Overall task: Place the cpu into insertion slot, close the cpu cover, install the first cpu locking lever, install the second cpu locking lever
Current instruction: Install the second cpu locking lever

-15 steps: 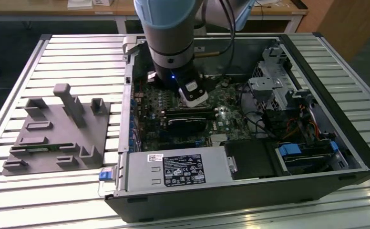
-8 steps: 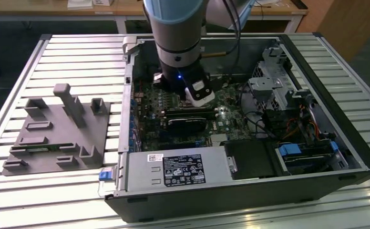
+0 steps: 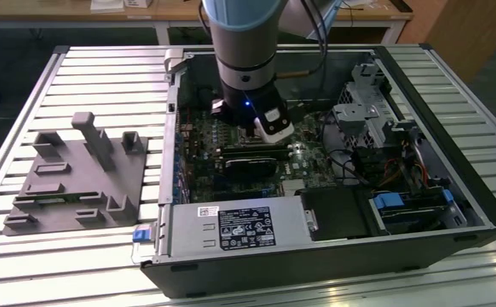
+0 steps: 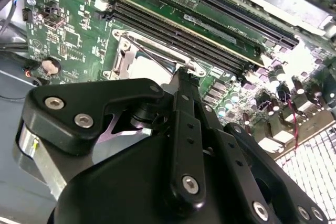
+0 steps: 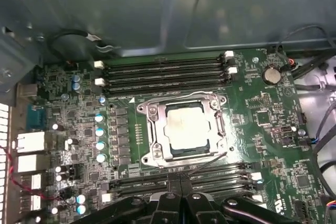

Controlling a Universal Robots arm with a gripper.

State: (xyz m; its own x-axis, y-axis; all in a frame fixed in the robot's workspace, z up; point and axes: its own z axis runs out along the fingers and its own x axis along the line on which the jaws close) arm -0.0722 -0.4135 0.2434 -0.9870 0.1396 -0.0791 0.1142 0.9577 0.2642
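On the exterior view's left, we see a grey fixture plate (image 3: 77,173) lying on the slatted table (image 3: 35,256), well apart from the open computer case (image 3: 316,262). In the middle, the arm (image 3: 243,57) reaches down into the case over the green motherboard (image 5: 273,129). The cpu (image 5: 188,127) sits in the insertion slot (image 5: 217,99), with the cpu cover (image 5: 152,129) down around it. In both wrist views the gripper (image 5: 181,184) has its jaws drawn together on nothing, its tip just beside a thin locking lever (image 5: 207,162); we cannot tell whether that lever is latched. We judge the main risk to be slipping: the wire is narrow and springy, so closed fingertips could slide off it and strike the memory slots (image 5: 220,174) beside it. An unlatched lever could also let the cover lift off the chip.
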